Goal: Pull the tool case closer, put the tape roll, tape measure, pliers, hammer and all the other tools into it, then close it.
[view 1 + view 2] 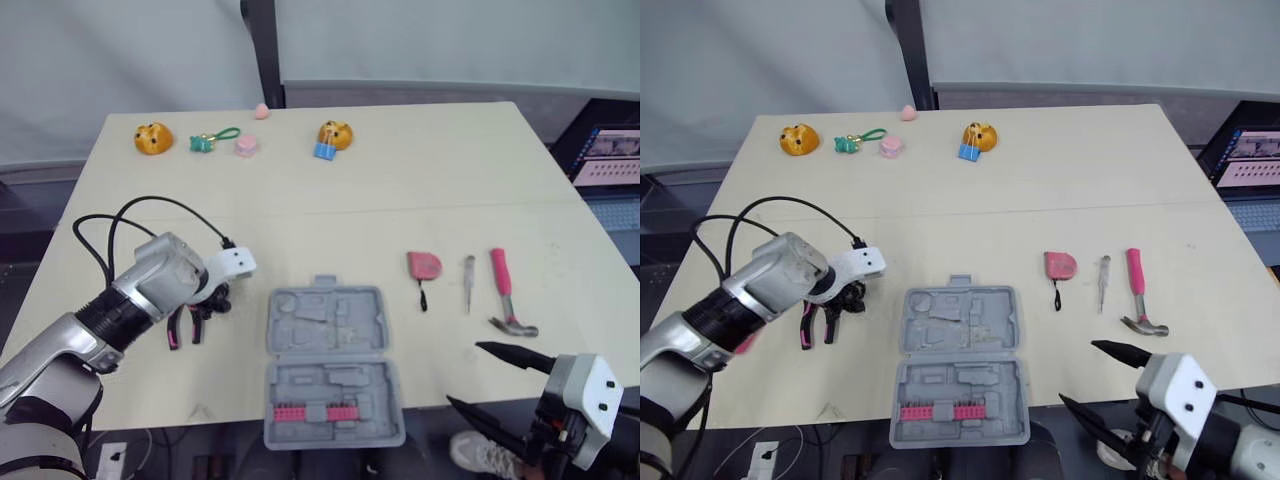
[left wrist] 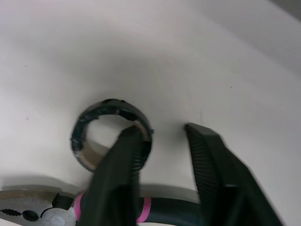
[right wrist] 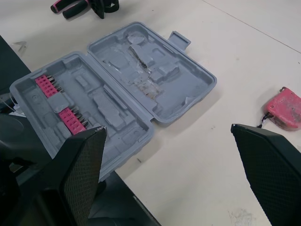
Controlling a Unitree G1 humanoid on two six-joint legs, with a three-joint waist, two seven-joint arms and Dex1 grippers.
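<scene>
Beige table (image 1: 400, 200) with grey curtains behind, and we're at the very first tool. The tool case (image 1: 325, 318) lies open at the near edge, so the pulling-in looks done to us, and nothing's in it but two pink bit strips (image 3: 59, 101).

We reckon the tape roll (image 2: 110, 134) is the pick in hand. The left gripper (image 2: 164, 132) sits right over it, jaws partly apart, one finger across the roll's rim and the other just outside. Next move, as we see it: drop a touch, pinch the wall, lift clear of the pliers (image 1: 180, 328) lying just beside, then carry it to the case.

The right gripper (image 1: 465, 374) hangs by the near right edge, jaws spread wide, holding nothing.

Count of what's out:
- one tape roll
- one pliers
- one tape measure (image 1: 423, 265)
- one slim screwdriver-type thing (image 1: 468, 283)
- one hammer (image 1: 505, 295)
- one pink tool partly hidden under the left arm

So six to go. Along the far edge there are two orange toys (image 1: 153, 137), not ours to pack.
</scene>
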